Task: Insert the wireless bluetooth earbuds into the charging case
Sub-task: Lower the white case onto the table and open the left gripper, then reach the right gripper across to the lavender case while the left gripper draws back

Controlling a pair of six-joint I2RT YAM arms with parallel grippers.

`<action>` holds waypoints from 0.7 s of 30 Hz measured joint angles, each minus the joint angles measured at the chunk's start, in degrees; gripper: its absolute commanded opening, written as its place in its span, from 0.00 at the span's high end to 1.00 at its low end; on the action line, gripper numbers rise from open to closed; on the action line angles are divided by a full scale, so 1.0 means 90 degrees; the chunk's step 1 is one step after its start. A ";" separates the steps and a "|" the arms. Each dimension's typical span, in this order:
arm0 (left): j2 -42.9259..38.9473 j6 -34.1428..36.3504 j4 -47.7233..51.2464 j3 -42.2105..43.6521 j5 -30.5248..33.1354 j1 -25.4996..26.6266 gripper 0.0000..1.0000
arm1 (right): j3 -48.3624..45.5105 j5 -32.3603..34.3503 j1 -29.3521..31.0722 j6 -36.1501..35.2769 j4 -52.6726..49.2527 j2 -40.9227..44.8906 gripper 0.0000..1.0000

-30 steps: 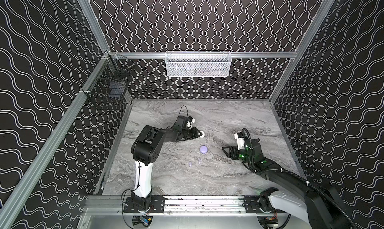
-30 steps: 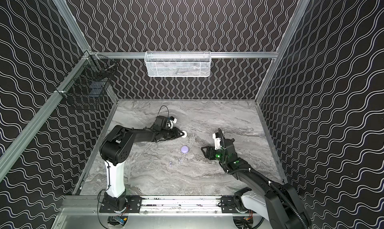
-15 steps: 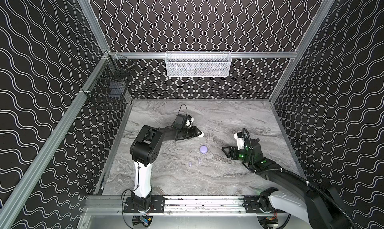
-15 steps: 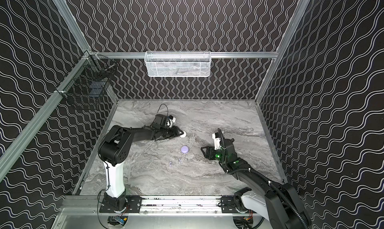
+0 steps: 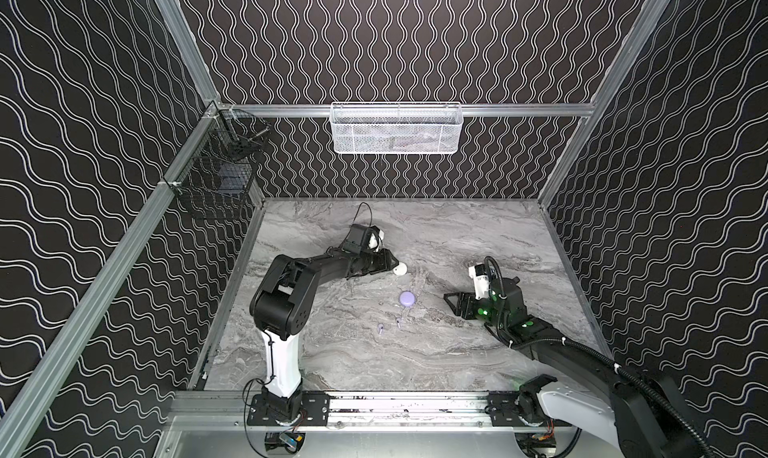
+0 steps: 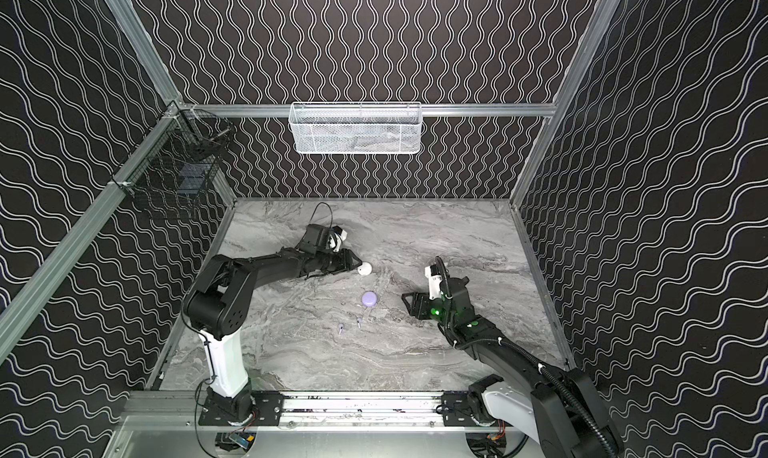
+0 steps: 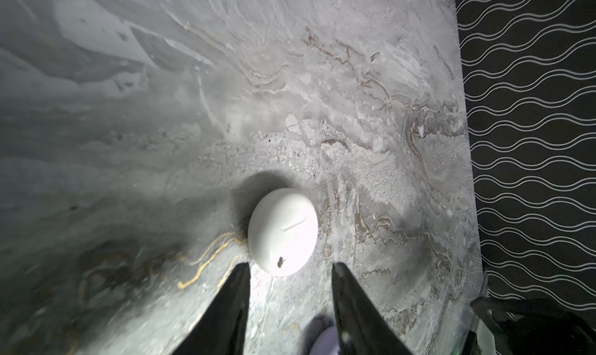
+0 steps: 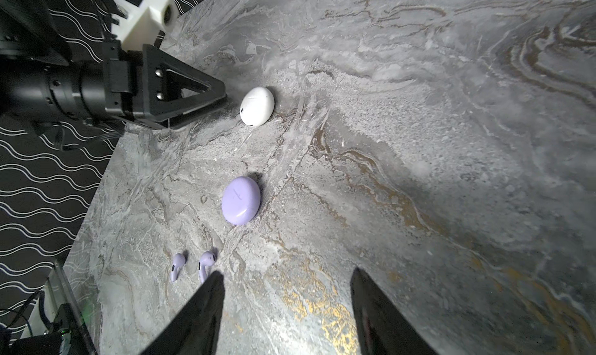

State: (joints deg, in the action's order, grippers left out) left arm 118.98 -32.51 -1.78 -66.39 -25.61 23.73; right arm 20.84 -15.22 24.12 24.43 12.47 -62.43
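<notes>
Two lavender wireless bluetooth earbuds (image 5: 380,328) (image 5: 399,322) lie side by side on the marble table, also in the right wrist view (image 8: 177,266) (image 8: 206,263). A shut lavender charging case (image 5: 407,298) (image 6: 369,298) (image 8: 241,200) rests just behind them. A shut white charging case (image 5: 400,270) (image 6: 365,268) (image 7: 283,231) (image 8: 257,106) lies farther back. My left gripper (image 5: 392,266) (image 7: 290,268) is open, its tips just short of the white case and holding nothing. My right gripper (image 5: 451,306) (image 8: 287,272) is open and empty, to the right of the lavender case.
A white mesh basket (image 5: 397,129) hangs on the back wall and a black wire basket (image 5: 216,177) on the left wall. A metal rail (image 5: 395,406) runs along the table's front edge, carrying both arm bases.
My left gripper has opened and drawn back slightly from the white case, which stays on the table. The right arm has hardly moved.
</notes>
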 measured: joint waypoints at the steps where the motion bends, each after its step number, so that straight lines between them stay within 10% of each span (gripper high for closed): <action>1: -0.0126 0.0022 0.0036 0.0046 0.0051 -0.0017 0.55 | 0.0000 0.0039 0.0019 -0.0002 0.0000 0.0002 0.35; 21: -0.3145 0.1069 0.0522 0.1596 0.1248 0.0160 0.51 | 0.1367 0.1168 0.0942 -0.0129 -0.0823 -0.0418 0.34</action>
State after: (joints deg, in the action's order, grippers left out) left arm 90.67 -22.90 2.92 -52.03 -14.37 25.17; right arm 33.15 -4.71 32.60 23.27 5.06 -66.19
